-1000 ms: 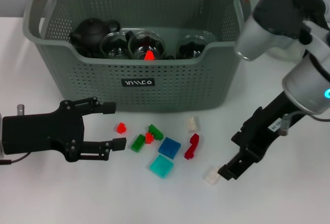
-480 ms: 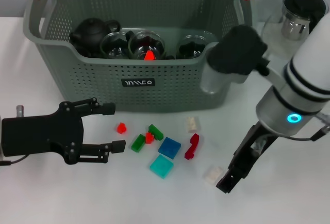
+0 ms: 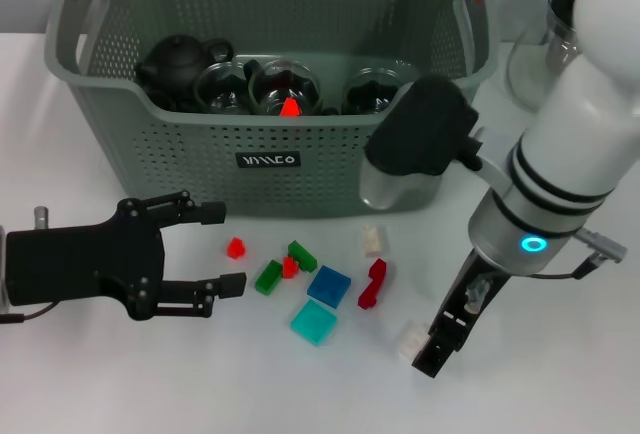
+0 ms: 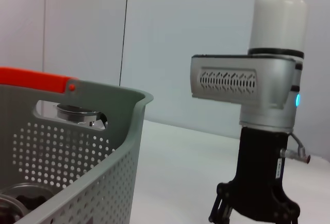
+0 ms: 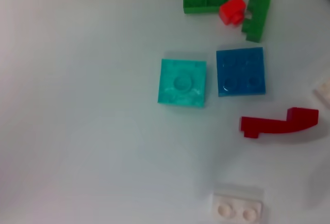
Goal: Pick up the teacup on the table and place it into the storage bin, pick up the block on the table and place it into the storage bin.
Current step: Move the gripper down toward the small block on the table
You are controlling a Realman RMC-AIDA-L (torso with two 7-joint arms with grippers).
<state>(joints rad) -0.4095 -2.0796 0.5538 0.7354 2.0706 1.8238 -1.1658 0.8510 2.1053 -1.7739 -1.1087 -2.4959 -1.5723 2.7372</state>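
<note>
**Blocks Scattered Before the Bin, Right Gripper Low Over a White One**

Here the left gripper [image 3: 222,249] hung above the table [image 3: 120,374] at the left, its fingers spread wide and holding nothing, pointed toward a small red block [image 3: 235,247]. Behind stood the storage bin [image 3: 270,159], with a black teapot [image 3: 180,62] and glass teacups [image 3: 285,86] inside. In front of it lay two green blocks [image 3: 268,276], a blue block [image 3: 328,285], a teal block [image 3: 314,322], a dark red block [image 3: 372,283] and a cream block [image 3: 373,240]. Farther right, the right gripper [image 3: 435,352] hung just beside a white block [image 3: 409,339] near the table; its fingers were spread wide.
</note>
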